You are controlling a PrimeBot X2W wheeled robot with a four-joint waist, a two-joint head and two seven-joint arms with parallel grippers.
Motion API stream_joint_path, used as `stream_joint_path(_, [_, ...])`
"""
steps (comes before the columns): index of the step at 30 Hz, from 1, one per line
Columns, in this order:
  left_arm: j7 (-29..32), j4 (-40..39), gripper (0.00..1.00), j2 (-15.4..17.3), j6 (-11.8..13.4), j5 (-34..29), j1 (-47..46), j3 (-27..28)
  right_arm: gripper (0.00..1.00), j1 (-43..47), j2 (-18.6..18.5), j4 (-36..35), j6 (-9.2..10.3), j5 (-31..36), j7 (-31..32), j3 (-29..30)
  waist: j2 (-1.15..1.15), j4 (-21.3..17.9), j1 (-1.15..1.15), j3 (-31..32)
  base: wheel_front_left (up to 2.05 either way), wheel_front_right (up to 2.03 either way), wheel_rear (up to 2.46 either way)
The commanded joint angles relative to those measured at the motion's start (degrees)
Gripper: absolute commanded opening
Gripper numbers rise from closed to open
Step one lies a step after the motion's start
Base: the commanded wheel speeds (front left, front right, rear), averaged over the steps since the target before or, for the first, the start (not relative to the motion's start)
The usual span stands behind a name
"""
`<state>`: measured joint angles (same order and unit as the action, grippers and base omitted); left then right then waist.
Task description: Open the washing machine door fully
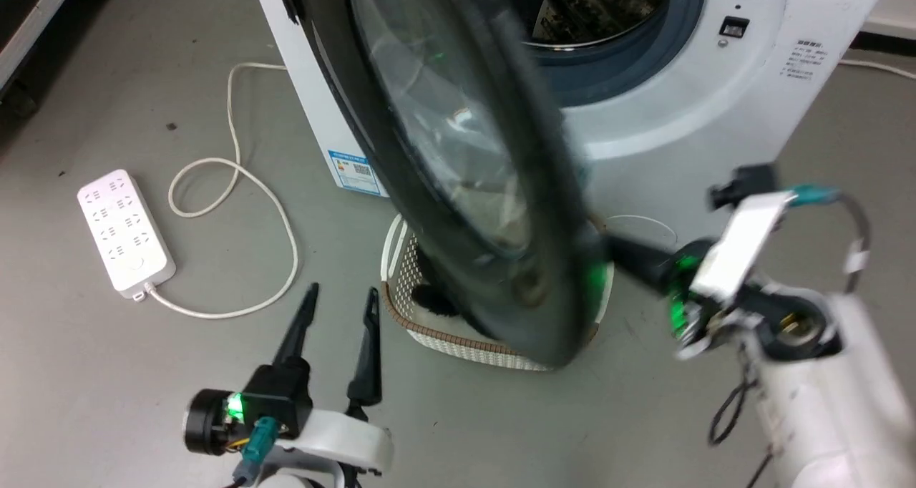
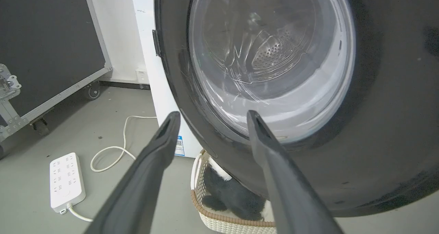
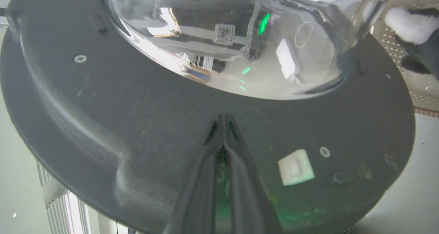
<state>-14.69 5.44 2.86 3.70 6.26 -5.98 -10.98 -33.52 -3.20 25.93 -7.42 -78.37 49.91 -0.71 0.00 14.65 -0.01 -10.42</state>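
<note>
The washing machine [image 1: 715, 94] stands at the back with its steel drum [image 1: 594, 8] exposed. The washing machine door [image 1: 458, 152] is swung out toward me, nearly edge-on and blurred. My right gripper [image 1: 617, 250] reaches in from the right. In the right wrist view the right gripper [image 3: 223, 116] is shut with nothing in it. Its tips press on the door's black inner face [image 3: 137, 107] just below the glass bowl [image 3: 223, 38]. My left gripper [image 1: 342, 290] stands open over the floor, left of the door. It faces the door's outer rim [image 2: 377, 124] without touching it.
A cream basket [image 1: 458, 341] holding a dark and white plush item [image 2: 233, 196] sits on the floor under the door. Further left lie a white power strip [image 1: 125, 229] and its looped cable [image 1: 236, 180]. A black wheeled case [image 2: 51, 48] stands at the far left.
</note>
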Motion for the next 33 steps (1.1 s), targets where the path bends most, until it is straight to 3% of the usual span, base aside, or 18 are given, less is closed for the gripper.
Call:
stream_joint_path(1, [-0.3, 0.36, 1.0, 0.12, -0.44, -0.08, 0.79, -0.32, 0.0, 2.0, 0.32, -1.1, -0.07, -1.54, -0.97, -2.63, 0.0, 0.05, 0.01, 0.2, 0.0, 0.0, 0.0])
stream_joint_path(7, [-0.3, 1.26, 1.0, 0.11, -0.76, 0.07, 1.6, -0.13, 0.0, 5.13, 0.32, -3.71, -0.07, -5.6, -6.1, -12.28, 0.0, 0.54, 0.01, 0.34, 0.0, 0.0, 0.0])
stream_joint_path(14, [-0.3, 1.12, 1.0, 0.08, -0.84, 0.28, 1.42, 0.09, 0.0, 5.71, 0.32, -3.99, -0.07, -7.21, -9.53, -16.3, 0.0, 0.93, 0.01, -0.12, 0.0, 0.0, 0.0])
stream_joint_path(15, [-0.3, 1.05, 1.0, 0.07, -0.72, 0.46, 1.5, 0.54, 1.0, 5.67, 0.32, -4.11, -0.07, -6.26, -12.09, -15.51, 0.0, 0.47, 0.01, 0.41, 0.0, 0.0, 0.0])
stream_joint_path(18, [-0.3, 0.79, 1.0, 0.07, -0.58, 0.87, 1.91, 1.34, 1.0, 5.2, -1.39, -6.44, -0.07, -1.83, -17.69, -13.19, 0.0, -1.09, 0.01, 1.93, 0.0, 0.0, 0.0])
stream_joint_path(23, [-0.3, 0.4, 1.0, 0.06, -0.68, 1.3, 2.4, 2.6, 1.0, 7.24, -7.17, -13.76, -0.07, 11.04, -31.51, -10.68, 0.0, -3.57, 0.01, 4.88, 0.0, 0.0, 0.0])
stream_joint_path(28, [-0.3, -0.51, 1.0, 0.18, -0.94, 1.73, 3.24, 4.19, 1.0, 11.95, -15.75, -20.06, -0.07, 32.54, -48.12, -11.4, 0.0, -6.1, 0.01, 7.26, 0.0, 0.0, 0.0])
stream_joint_path(33, [-0.3, -0.99, 1.0, 0.6, -1.37, 2.03, 4.4, 5.39, 1.0, 18.17, -17.03, -22.42, -0.07, 51.96, -58.62, -6.55, 0.0, -8.4, 0.01, 8.75, 0.0, 0.0, 0.0])
